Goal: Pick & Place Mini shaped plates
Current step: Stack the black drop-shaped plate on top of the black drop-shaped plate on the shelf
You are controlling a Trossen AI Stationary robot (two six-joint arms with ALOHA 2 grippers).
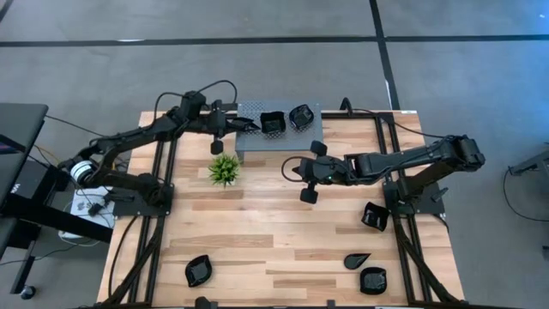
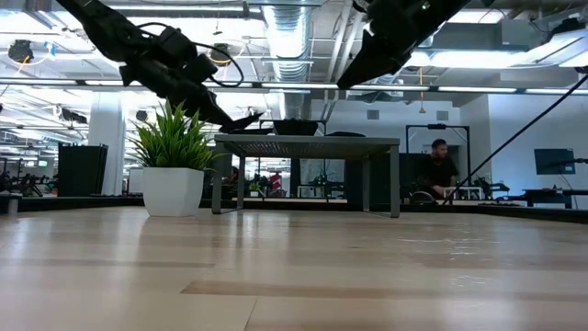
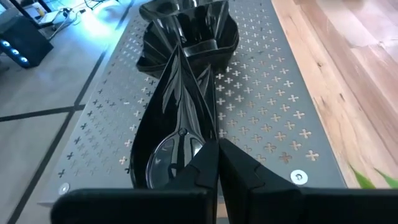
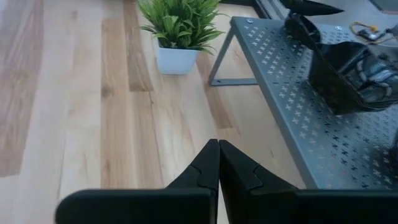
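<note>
High view: left gripper [image 1: 249, 126] at the left end of the grey perforated stand [image 1: 253, 142], fingers clamped on a leaf-shaped black plate [image 1: 250, 126] held over the stand's top. On the stand, two more black plates: a squarish one [image 1: 272, 123] and another [image 1: 300, 117] just beside it. Right gripper [image 1: 296, 168] over bare wood in front of the stand, fingers together, nothing between them. Small green plant [image 1: 225, 168] on the wooden table [image 1: 257, 240] near the stand's left front corner. Elsewhere on the table: a plate [image 1: 373, 216] beside the right arm's base, a teardrop plate [image 1: 357, 259] and a squarish plate [image 1: 373, 280] near the front right, a plate [image 1: 197, 271] near the front left. Low view: left gripper [image 2: 241, 122] coming down at a slant to the stand's [image 2: 308, 142] left edge, above the plant [image 2: 172, 161]; a dark plate [image 2: 296, 127] on the stand top; right arm overhead at upper right, fingertips not clear here. Person [image 2: 439, 170] in the room behind. Left wrist view: fingers [image 3: 205, 163] pressed together on the near rim of the leaf plate [image 3: 177, 118], the plate just over the perforated top [image 3: 267, 93]; contact between plate and top cannot be told; squarish plate [image 3: 189, 28] just beyond its far tip. Right wrist view: fingers [image 4: 208, 165] closed tip to tip over the table, empty; plant [image 4: 179, 34] and stand [image 4: 292, 112] ahead, a squarish plate [image 4: 348, 71] on the stand.
</note>
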